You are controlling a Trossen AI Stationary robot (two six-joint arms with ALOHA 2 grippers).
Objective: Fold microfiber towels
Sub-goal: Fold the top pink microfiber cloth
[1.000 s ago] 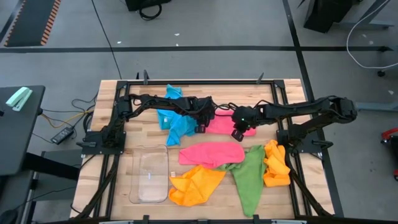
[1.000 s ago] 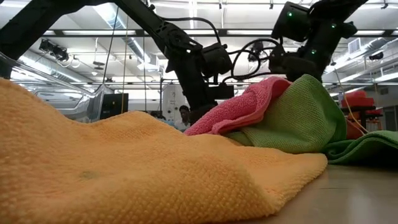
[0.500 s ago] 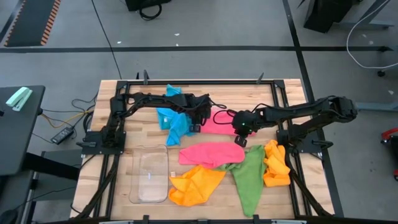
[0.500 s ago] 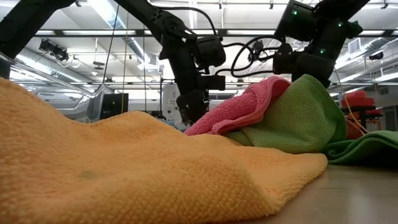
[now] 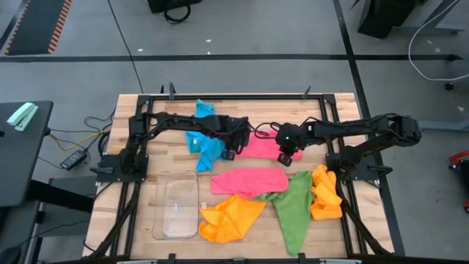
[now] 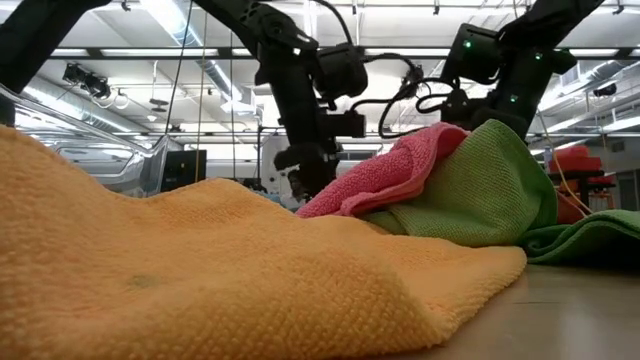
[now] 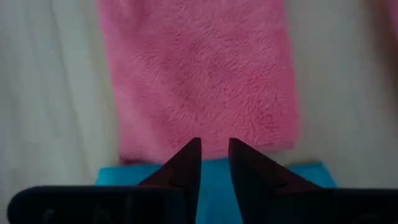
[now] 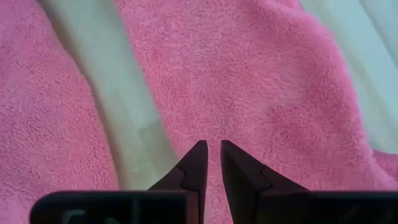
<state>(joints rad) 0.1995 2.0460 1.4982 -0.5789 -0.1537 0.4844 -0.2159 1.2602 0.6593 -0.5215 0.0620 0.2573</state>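
A clear plastic tray (image 5: 177,207) lies on the wooden table (image 5: 249,105), near edge, left of centre. On the grey floor to the left, a dark side table (image 5: 16,165) holds a pale green object (image 5: 22,116); cables (image 5: 77,141) trail beside it.

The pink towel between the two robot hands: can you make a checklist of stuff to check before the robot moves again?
1. Pink towel lies on the table between both grippers: ok.
2. Left gripper holds nothing, narrow gap, over the pink edge beside the blue towel: ok.
3. Right gripper empty, narrow gap, above pink cloth: ok.
4. Fold finished and neat: cannot tell.
5. Second pink towel lies apart, nearer the front: ok.
6. Clear tray out of the way: ok.
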